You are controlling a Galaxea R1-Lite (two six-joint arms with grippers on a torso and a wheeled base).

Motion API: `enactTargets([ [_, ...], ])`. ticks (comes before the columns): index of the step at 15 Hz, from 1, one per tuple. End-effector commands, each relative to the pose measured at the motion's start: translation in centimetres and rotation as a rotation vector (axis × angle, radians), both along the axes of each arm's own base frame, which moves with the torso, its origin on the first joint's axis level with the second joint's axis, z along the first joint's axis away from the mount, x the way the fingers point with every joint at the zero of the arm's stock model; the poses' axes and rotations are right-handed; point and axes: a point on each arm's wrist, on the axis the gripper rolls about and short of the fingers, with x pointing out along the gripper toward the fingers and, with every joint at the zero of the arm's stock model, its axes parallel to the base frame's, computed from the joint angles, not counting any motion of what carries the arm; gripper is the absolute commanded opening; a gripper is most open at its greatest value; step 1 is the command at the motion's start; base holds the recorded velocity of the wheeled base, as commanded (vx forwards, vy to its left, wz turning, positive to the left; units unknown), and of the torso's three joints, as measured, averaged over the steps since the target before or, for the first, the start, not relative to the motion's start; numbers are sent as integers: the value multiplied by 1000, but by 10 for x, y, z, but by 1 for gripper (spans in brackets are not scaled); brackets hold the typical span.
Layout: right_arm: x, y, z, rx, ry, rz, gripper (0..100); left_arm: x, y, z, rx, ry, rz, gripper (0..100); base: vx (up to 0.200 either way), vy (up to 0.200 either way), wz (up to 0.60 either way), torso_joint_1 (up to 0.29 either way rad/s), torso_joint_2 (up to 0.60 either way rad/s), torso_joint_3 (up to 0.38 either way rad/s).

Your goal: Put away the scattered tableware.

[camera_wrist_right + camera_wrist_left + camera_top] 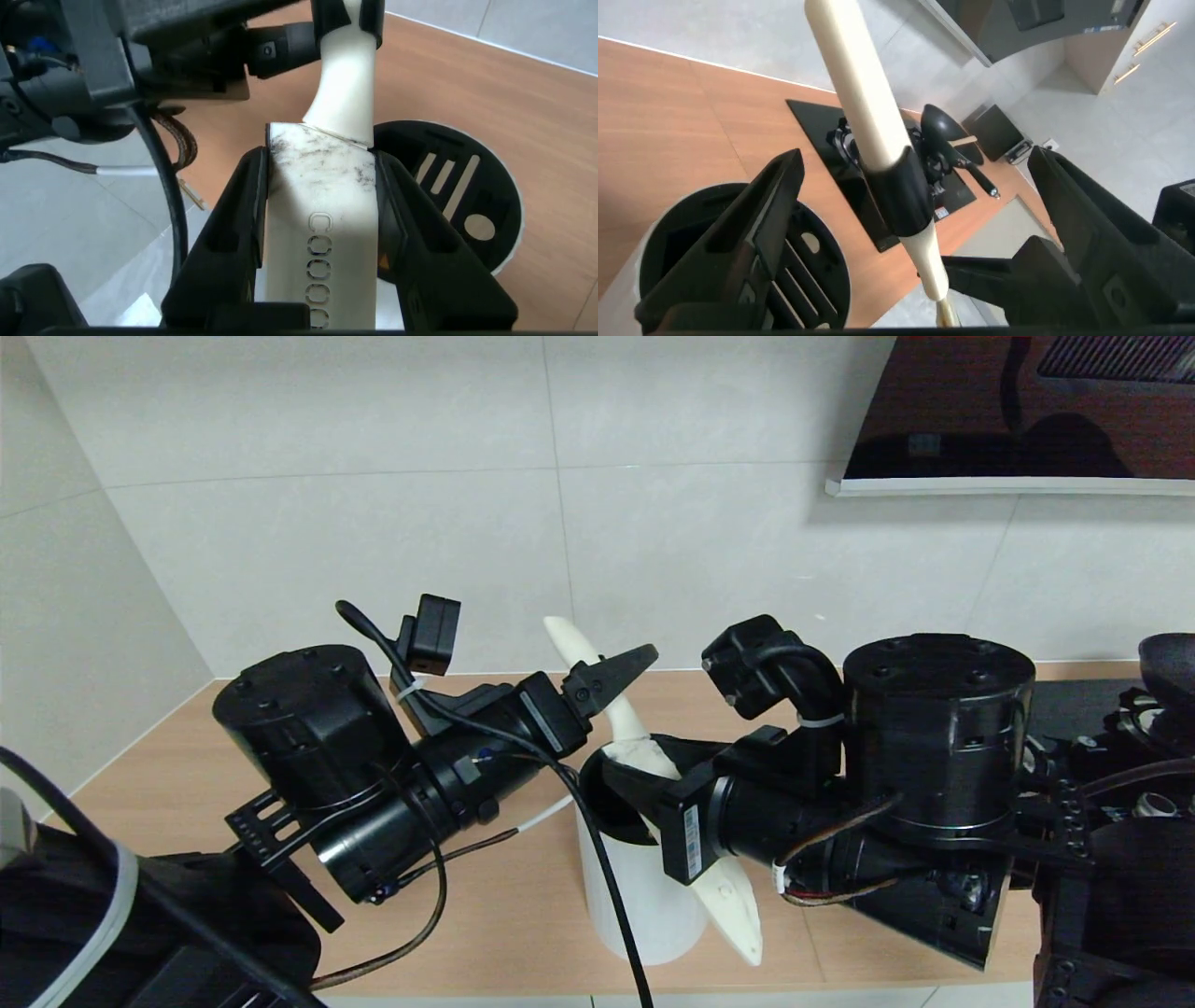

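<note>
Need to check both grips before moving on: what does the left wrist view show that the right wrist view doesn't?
Left wrist only: the left gripper standing open either side of the cream utensil handle, and a black hob beyond. Right wrist only: the right gripper clamped on the utensil's smudged wide part. Both: the utensil, the holder with its slotted black top, and the wooden counter.
</note>
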Motion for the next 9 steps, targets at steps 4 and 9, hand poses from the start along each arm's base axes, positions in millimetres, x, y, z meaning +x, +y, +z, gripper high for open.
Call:
enactTargets([
  [4, 0, 0, -1, -3, 0, 2, 0, 0, 0, 1, -1, -2, -1, 0, 0, 0, 0, 0, 0, 0],
  [9, 1, -1, 1, 3, -2, -3, 0, -1, 1, 1, -2, -3, 0, 0, 0, 0, 0, 0, 0, 0],
])
